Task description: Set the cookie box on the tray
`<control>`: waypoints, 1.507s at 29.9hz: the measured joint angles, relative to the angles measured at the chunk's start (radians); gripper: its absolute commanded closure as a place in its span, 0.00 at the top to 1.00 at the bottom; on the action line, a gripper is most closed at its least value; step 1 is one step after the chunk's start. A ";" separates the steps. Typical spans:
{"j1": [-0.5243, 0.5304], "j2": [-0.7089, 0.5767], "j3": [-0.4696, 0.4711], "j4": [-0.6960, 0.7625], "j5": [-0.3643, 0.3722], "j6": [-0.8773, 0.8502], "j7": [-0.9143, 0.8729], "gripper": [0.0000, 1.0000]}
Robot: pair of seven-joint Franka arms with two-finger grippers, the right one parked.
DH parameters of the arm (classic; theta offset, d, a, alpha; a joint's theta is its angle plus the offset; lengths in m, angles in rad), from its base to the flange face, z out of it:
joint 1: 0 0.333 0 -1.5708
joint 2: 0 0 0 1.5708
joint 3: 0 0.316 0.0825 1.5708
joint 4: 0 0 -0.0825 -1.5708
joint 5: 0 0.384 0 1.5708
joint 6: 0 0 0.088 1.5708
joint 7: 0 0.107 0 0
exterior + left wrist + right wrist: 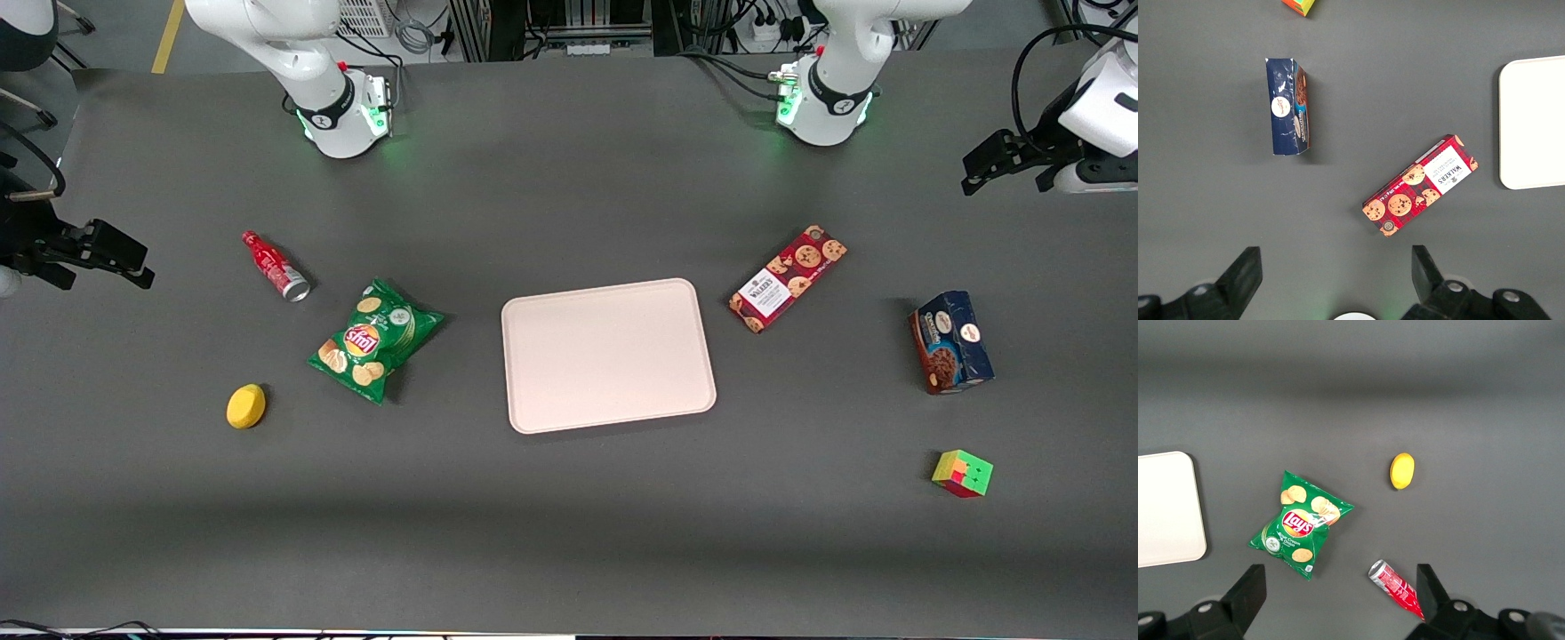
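Pink tray [609, 356] dead centre of the front frame, bare. Red box [788, 277] flat on the table just beside it, toward the working arm's end. Navy cookie box [951, 342] farther toward that end, mid-height in the frame, well apart from the tray; cube [962, 473] lower in the frame. Gripper [978, 173] high near the upper edge, fingers spread wide, holding nothing. Likely risks: taking the red box by mistake, clipping it on the carry, or tipping the chunky carton with an off-centre pinch.
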 measured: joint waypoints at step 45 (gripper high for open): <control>0.023 0.345 0.143 0.412 0.001 -0.115 0.135 1.00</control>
